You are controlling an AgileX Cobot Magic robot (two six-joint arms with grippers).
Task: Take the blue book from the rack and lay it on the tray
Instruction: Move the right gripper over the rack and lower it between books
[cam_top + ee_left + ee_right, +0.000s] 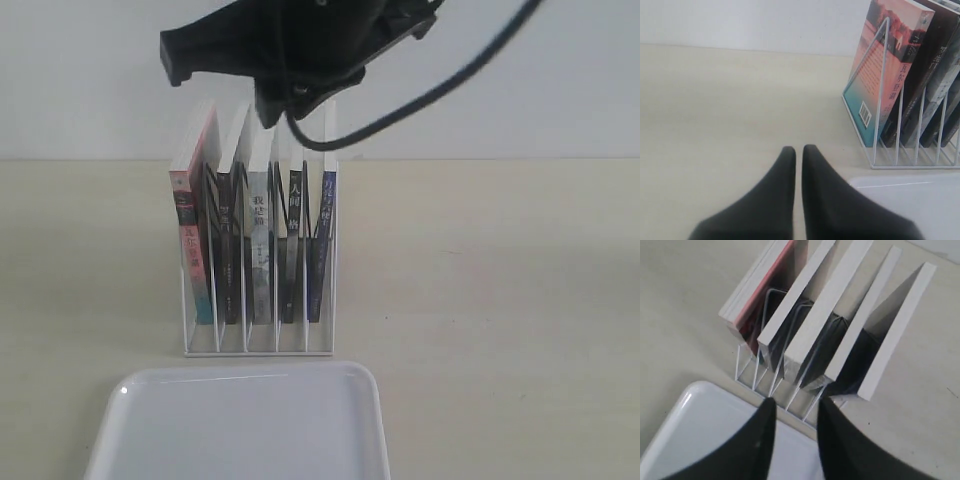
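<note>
My right end effector [795,404], fingers apart, hovers above the rack [258,351]; blue book [322,230] in its three o'clock slot; left end effector [799,150] together.

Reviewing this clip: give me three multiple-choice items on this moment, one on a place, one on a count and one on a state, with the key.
1. In the exterior view, where in the rack does the blue book stand?
A. leftmost slot
B. middle slot
C. rightmost slot

2. How many books stand in the rack?
A. three
B. five
C. seven

3. How is the right gripper?
A. open, holding nothing
B. shut on the blue book
C. shut on a wire of the rack

Key:
1 C, its dark blue spine is the last one on the right.
2 B, one book stands in each of the five slots.
3 A, the right wrist view shows its fingers apart with nothing gripped between them.
</note>
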